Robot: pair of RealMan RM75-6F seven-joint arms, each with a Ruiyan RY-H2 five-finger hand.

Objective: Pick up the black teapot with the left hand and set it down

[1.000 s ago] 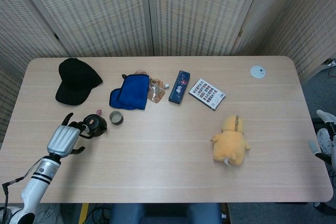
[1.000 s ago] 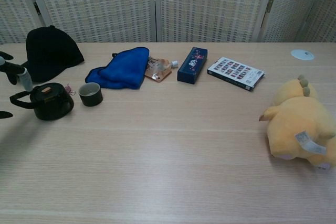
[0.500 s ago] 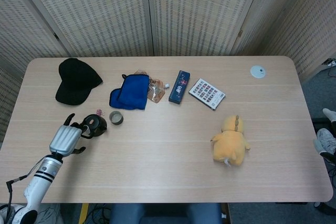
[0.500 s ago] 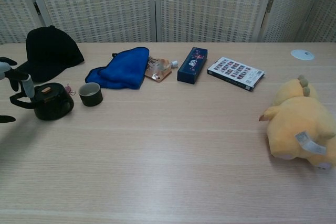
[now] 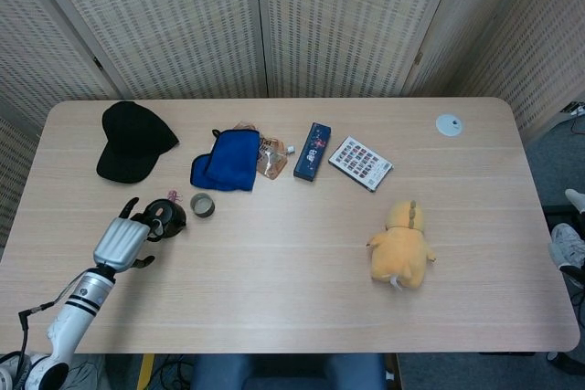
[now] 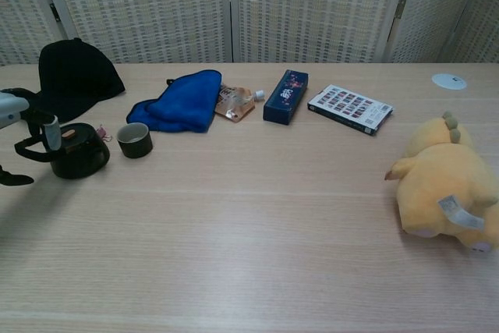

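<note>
Partly cut off, left hand (image 5: 120, 242) fingers (image 6: 51, 132) reach black teapot (image 6: 76, 151).

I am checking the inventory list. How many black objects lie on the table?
2. The black cap lies at the far left corner. The black teapot stands nearer the front, beside the small cup, with the left hand at it.

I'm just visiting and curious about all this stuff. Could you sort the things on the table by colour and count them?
Black: 2, cap, teapot
Blue: 2, cloth, slim box
Yellow: 1, plush toy
Dark green: 1, small cup
White: 1, round disc
Mixed colours: 2, patterned box, pouch
Pink: 1, small item by the teapot
Total: 10
</note>
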